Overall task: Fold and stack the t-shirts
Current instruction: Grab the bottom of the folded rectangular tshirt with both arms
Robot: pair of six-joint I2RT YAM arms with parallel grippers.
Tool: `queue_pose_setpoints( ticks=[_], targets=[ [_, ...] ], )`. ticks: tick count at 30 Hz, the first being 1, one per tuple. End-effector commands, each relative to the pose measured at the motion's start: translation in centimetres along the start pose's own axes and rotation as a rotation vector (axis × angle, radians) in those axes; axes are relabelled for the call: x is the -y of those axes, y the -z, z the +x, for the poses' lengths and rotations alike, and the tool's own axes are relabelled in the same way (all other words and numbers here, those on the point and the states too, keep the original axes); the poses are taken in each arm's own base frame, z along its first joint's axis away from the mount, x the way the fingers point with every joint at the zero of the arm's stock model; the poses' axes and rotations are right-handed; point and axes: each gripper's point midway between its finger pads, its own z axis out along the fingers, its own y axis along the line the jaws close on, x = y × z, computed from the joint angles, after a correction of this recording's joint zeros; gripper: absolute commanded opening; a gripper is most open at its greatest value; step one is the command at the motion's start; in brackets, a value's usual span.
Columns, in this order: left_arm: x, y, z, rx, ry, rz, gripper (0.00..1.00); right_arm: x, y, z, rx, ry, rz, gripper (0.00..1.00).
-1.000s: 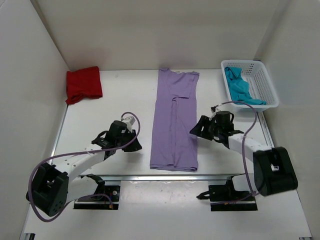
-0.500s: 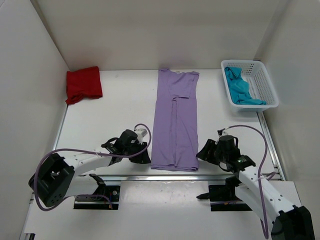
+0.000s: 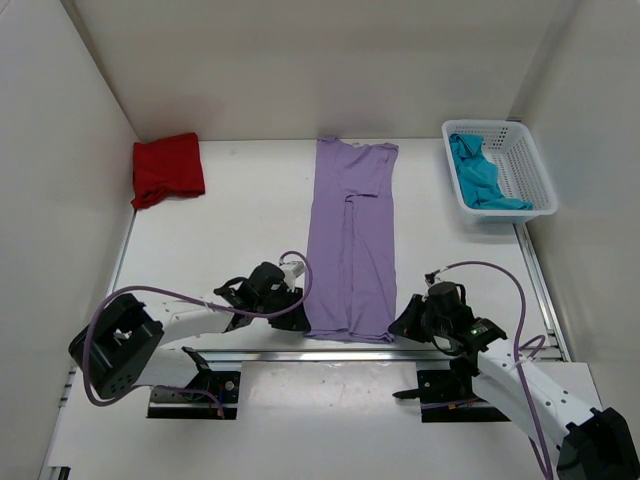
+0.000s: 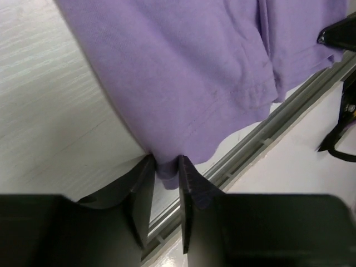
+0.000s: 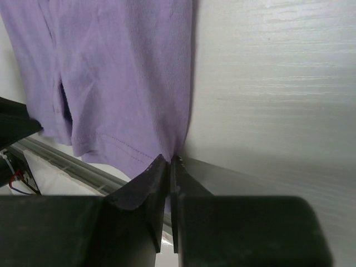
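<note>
Lavender t-shirt (image 3: 350, 240) is lying as a long strip mid-frame on the counter (image 3: 230, 230), and we are pinching its bottom hem, left claw (image 4: 165, 162) on the lower-left corner, right claw (image 5: 168, 160) on the lower-right. We are judging both corners should be lifting together, level and taut, toward the collar; we are seeing no labels or writing.
</note>
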Motion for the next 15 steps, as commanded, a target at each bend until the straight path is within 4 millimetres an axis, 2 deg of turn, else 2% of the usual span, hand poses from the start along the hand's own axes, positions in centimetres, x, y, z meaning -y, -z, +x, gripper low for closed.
queue_pose_setpoints(
  ticks=[1, 4, 5, 6, 8, 10, 11, 13, 15],
  targets=[
    [0.2, -0.2, 0.7, -0.034, -0.001, 0.006, 0.34, 0.7, 0.1, 0.9, -0.034, -0.007, 0.029, 0.03],
    [-0.4, 0.1, 1.0, -0.05, 0.012, -0.004, 0.09, 0.3, 0.3, 1.7, -0.074, 0.019, 0.023, 0.0],
    [-0.4, 0.2, 1.1, -0.05, 0.01, -0.005, 0.04, -0.1, 0.5, 1.4, -0.071, 0.016, 0.022, 0.0],
    [-0.5, 0.5, 1.5, -0.058, 0.017, -0.008, 0.0, -0.4, 0.6, 2.0, -0.098, 0.034, 0.014, 0.0],
    [0.1, 1.2, 2.4, -0.077, -0.011, 0.019, 0.0, -0.6, 0.8, 3.7, -0.157, 0.05, 0.019, 0.0],
    [-0.2, 2.3, 4.5, -0.13, -0.003, 0.008, 0.0, -2.5, 1.9, 4.6, -0.2, 0.102, 0.0, 0.0],
    [-0.3, 2.7, 5.7, -0.174, 0.012, 0.012, 0.0, -2.7, 2.1, 4.8, -0.209, 0.112, 0.009, 0.0],
    [0.2, 3.9, 5.9, -0.169, 0.02, 0.028, 0.0, -4.1, 3.3, 4.7, -0.247, 0.167, 0.014, 0.0],
    [0.8, 4.6, 5.0, -0.147, 0.032, 0.041, 0.0, -4.6, 3.6, 3.8, -0.244, 0.196, 0.007, 0.0]
  ],
)
